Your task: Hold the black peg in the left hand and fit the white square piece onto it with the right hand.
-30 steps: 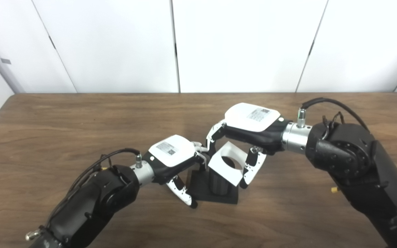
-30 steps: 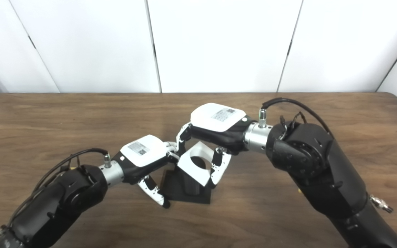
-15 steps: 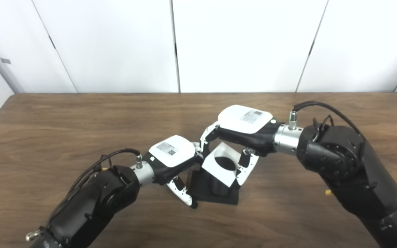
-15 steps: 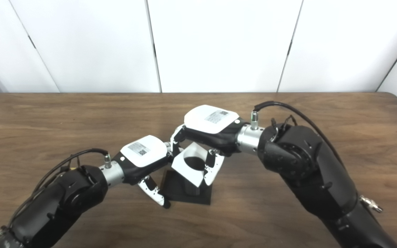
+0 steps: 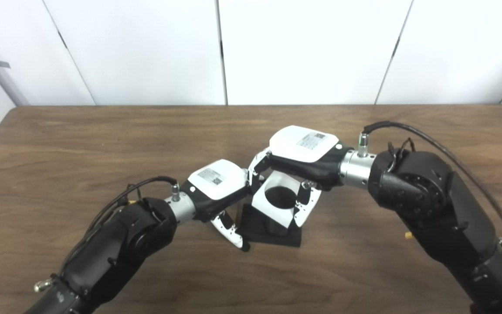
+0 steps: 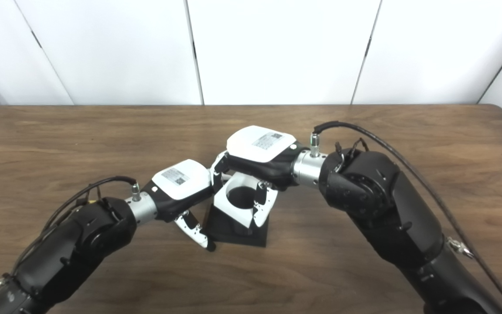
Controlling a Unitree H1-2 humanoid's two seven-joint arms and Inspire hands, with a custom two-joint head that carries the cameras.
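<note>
The black peg [image 5: 273, 226] stands upright on its square black base [image 5: 277, 237] at the table's middle. My left hand [image 5: 218, 183] grips the base's left side, with the thumb [image 5: 230, 231] at the near edge and the fingers hidden behind. My right hand [image 5: 301, 148] is shut on the white square piece [image 5: 265, 207], fingers on its left and right edges. The piece is tilted toward me and its round hole [image 6: 239, 197] sits over the peg's top. Only the peg's lower part shows under the piece.
The wooden table [image 5: 59, 144] extends far to the left and right, with white wall panels behind its far edge [image 5: 146, 105]. A small yellow bit [image 5: 407, 235] sticks out from the underside of my right forearm.
My right hand has moved left and down with the white piece, bringing its hole over the peg. My left hand has stayed on the base. The camera has tilted down a little.
</note>
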